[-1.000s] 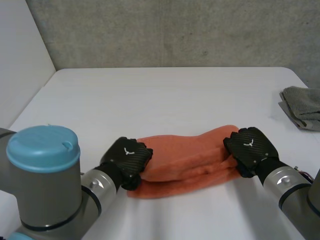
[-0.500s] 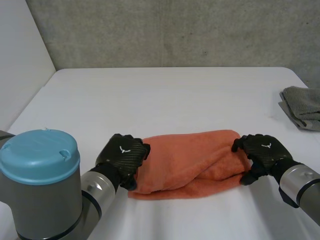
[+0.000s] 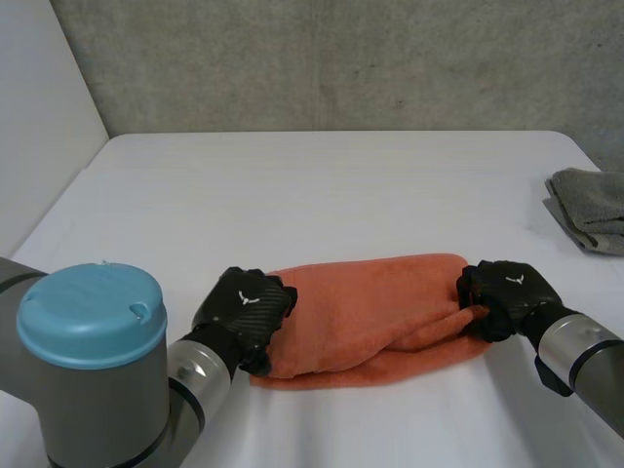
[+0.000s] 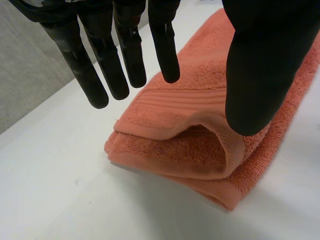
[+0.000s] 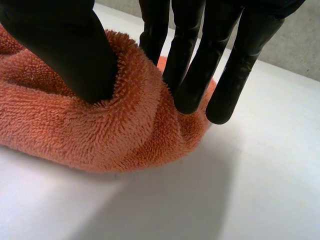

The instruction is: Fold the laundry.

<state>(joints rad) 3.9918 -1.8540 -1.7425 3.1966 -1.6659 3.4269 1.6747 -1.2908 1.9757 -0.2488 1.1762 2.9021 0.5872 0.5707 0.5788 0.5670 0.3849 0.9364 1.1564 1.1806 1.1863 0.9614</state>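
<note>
Head view shows a folded orange towel [image 3: 361, 312] lying near the front of the white desk [image 3: 322, 185]. The left robot hand [image 3: 244, 304] is at its left end, fingers straight and wide. The right robot hand [image 3: 505, 292] pinches the right end between thumb and fingers. Farther off, a grey cloth [image 3: 590, 207] lies by the desk's right edge.

The left hand [image 3: 244, 304] is held low by the table's [image 3: 341, 185] near edge, left of centre, fingers [image 4: 165, 50] straight and spread, thumb apart. Toward the right edge, the right hand [image 3: 504, 292] is clamped on the orange towel [image 5: 125, 130], pinched between thumb and fingers.
</note>
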